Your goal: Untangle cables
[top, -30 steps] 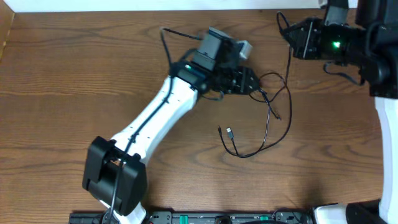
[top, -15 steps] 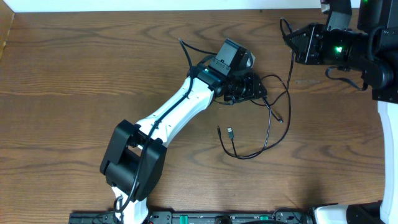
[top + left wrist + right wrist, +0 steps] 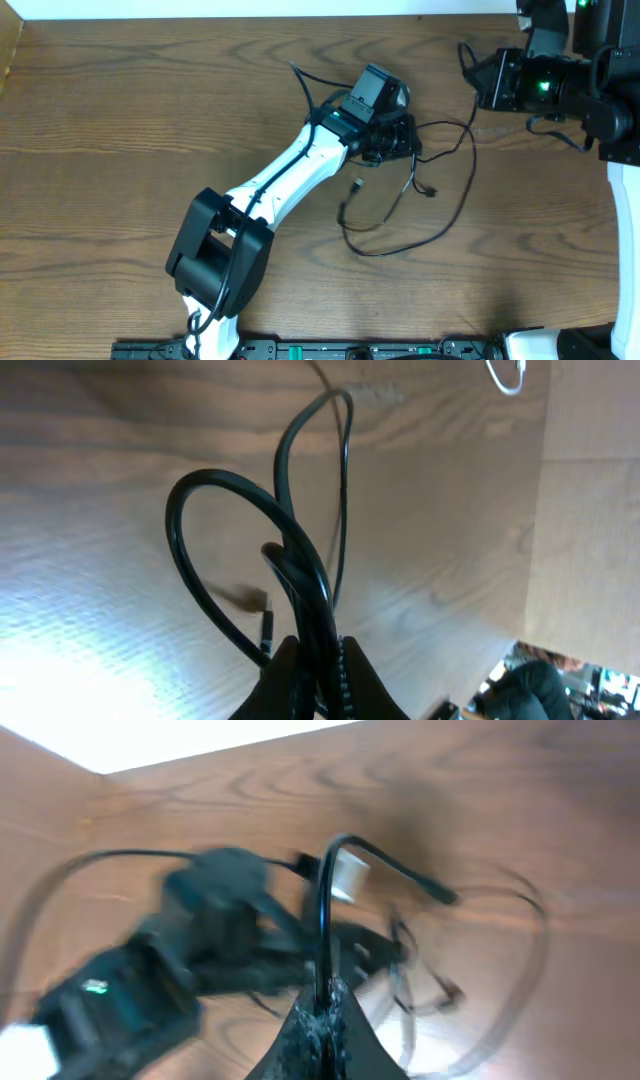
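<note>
Overhead, the thin black flexible cables lie in loose loops on the brown wooden surface, just beside and below the left hand. That hand (closer in its wrist view) is clamped tight on a cable loop. The right hand, well apart to the right of the left hand, pinches another strand.

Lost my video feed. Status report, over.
Left hand shut on cables. Right hand shut on them too. Slack loops on table. Nothing seen blocking.
</note>
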You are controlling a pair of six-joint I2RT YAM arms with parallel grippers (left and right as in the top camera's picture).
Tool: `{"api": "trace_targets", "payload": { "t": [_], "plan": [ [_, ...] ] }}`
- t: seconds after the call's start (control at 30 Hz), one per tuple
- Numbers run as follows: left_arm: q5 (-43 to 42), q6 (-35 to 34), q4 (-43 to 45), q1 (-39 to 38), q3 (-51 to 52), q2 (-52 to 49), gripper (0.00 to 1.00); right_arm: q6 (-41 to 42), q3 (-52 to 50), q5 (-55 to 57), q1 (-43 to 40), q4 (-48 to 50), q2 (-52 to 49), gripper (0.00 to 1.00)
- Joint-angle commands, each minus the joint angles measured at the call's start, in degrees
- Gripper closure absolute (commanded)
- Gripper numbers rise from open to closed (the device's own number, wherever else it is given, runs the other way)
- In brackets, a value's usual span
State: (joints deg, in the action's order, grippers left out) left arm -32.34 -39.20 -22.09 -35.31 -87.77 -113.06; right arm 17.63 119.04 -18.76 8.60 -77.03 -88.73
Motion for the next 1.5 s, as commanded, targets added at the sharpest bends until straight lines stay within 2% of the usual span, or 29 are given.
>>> {"api": "trace_targets", "payload": {
  "t": [0.0,0.2,0.5,0.73,0.83,1.0,1.07,1.17,1.27,1.4,1.47],
  "plan": [
    [1.92,0.11,0.09,3.78,-0.48,3.04,0.93,3.82,-0.44,12.46,-2.38,-2.91,0.33,0.99],
    [-0.09,0.09,-0.04,8.22,-0.48,11.45,0.92,6.08,-6.73,19.28,-3.43,-3.19,0.31,0.99],
    [-6.78,-1.03,-0.04,16.04,-0.48,23.85,0.92,7.23,-25.77,20.00,-3.50,2.84,0.24,0.99],
    [-22.03,-4.46,1.49,25.64,-0.48,28.09,0.93,10.67,-39.43,22.93,-7.96,12.31,0.24,0.99],
    [-28.24,-4.44,1.66,27.19,-0.48,28.09,0.93,10.64,-45.53,22.88,-10.86,19.96,0.24,0.99],
    [-32.17,-4.20,1.57,26.53,-0.46,28.06,0.93,9.55,-50.14,18.36,-11.98,27.26,0.24,0.97],
    [-32.20,-2.45,1.40,25.27,-0.46,28.06,0.93,4.76,-49.90,13.49,-11.89,28.57,0.24,0.72],
    [-32.20,1.53,1.16,22.29,-0.46,27.78,0.93,-3.48,-47.89,5.20,-11.93,27.85,0.24,0.27],
    [-32.20,4.70,0.90,19.71,-0.46,27.19,0.93,-9.51,-44.30,-2.32,-11.93,24.55,0.35,0.18],
    [-32.15,9.86,-1.03,17.55,-0.46,26.27,0.93,-17.25,-38.42,-14.10,-11.93,20.13,0.39,0.18],
    [-32.17,12.72,-2.29,16.94,-0.46,25.49,0.92,-23.65,-35.04,-27.23,-11.80,18.18,0.39,0.20]
  ]
}}
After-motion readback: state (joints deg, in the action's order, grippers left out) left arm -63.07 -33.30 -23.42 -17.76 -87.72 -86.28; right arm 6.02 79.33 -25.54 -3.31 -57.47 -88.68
